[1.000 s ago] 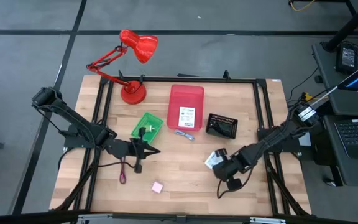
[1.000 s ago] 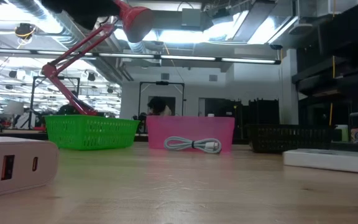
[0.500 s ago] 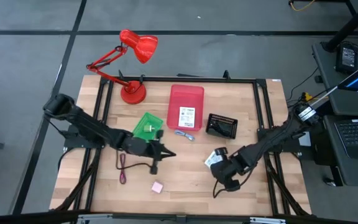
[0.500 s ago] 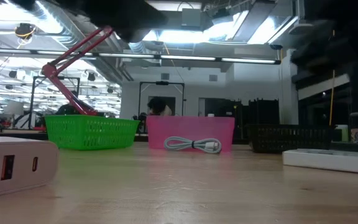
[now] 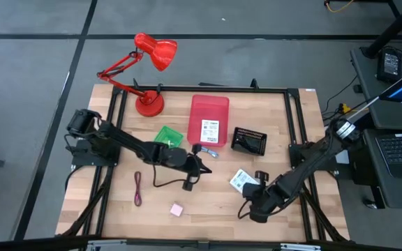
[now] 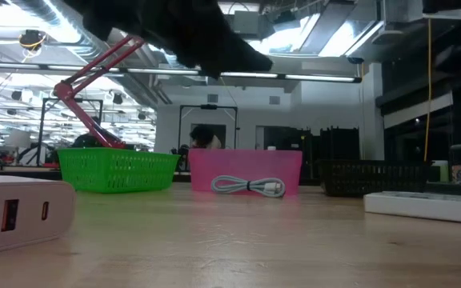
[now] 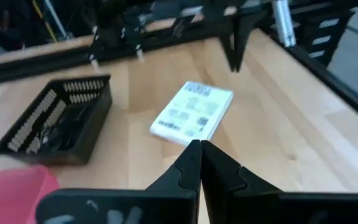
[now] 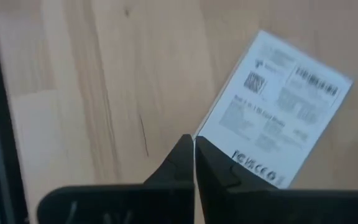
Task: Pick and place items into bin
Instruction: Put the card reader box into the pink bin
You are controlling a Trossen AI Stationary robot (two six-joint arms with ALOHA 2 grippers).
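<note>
My left claw (image 7: 196,149) hangs pinched shut and empty over mid-bench, arm stretched low toward the white packet (image 5: 241,180). I should spread the fingers before descending, probably across its narrower edge. My right claw (image 8: 193,144), also closed on nothing, waits just beside that packet.

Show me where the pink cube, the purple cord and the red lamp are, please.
pink cube (image 5: 176,208): high view, the middle of its top face.
purple cord (image 5: 137,188): high view, midway along its length.
red lamp (image 5: 160,52): high view, on the shade.
</note>
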